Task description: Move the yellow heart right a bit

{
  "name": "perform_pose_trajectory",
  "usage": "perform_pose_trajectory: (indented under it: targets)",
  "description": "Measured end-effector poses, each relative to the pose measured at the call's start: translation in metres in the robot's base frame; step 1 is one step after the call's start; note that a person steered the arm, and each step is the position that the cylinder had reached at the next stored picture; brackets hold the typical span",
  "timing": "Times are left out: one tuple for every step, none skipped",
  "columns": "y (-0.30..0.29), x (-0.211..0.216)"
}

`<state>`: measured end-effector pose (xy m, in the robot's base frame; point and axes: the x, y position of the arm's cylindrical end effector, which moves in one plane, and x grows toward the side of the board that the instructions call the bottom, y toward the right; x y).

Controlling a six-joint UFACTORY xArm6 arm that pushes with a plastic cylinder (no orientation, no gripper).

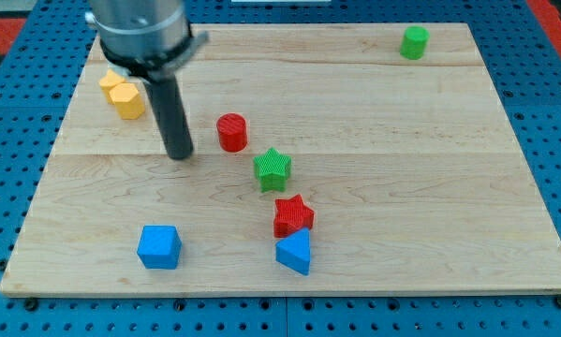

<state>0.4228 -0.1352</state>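
Down at the view's bottom, a blue cube point(158, 246) sits on the wooden board point(430, 187), and a blue block point(294, 252) with a pointy top sits off to its right. Touching that pointy one, just above it, is a red star point(292, 215). Up from there is a green star point(273, 168), then a red round block point(231, 132). Far away in the top right corner stands a green round block point(414, 42). At the view's left, near the top, sits the yellow heart point(122, 95). My tip point(179, 154) rests on the board to the right of the heart and a bit below it, not touching it, with the red round block just to its right. It is only a rod, so it holds nothing.
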Motion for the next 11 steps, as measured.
perform_pose_trajectory:
  targets:
    - [0.027, -0.026]
    - [0.064, -0.006]
    - [0.050, -0.024]
    - [0.014, -0.017]
    - [-0.033, -0.002]
    - [-0.042, 0.056]
    - [-0.032, 0.094]
    - [-0.036, 0.045]
    - [-0.092, 0.004]
    - [-0.119, -0.060]
    - [-0.140, -0.095]
